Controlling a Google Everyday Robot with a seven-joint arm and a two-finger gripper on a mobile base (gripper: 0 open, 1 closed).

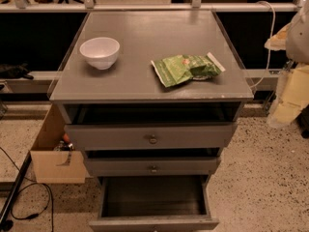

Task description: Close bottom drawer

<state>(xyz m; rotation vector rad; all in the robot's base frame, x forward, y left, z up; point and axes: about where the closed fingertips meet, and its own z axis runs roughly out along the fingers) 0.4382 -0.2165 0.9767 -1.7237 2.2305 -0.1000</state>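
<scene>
The bottom drawer of the grey cabinet is pulled far out toward me. Its flat front panel lies at the bottom edge of the view, and its dark, empty box interior is open to sight. Above it, the mid drawer with a small knob stands slightly out. The top drawer with a round metal knob stands partly out. My gripper is in view, open. It shows as a pale rounded shape at the right edge, well away from the drawers.
On the cabinet top stand a white bowl at the left and a crumpled green snack bag at the right. A cardboard box sits on the floor to the left, with cables near it. Speckled floor lies to the right.
</scene>
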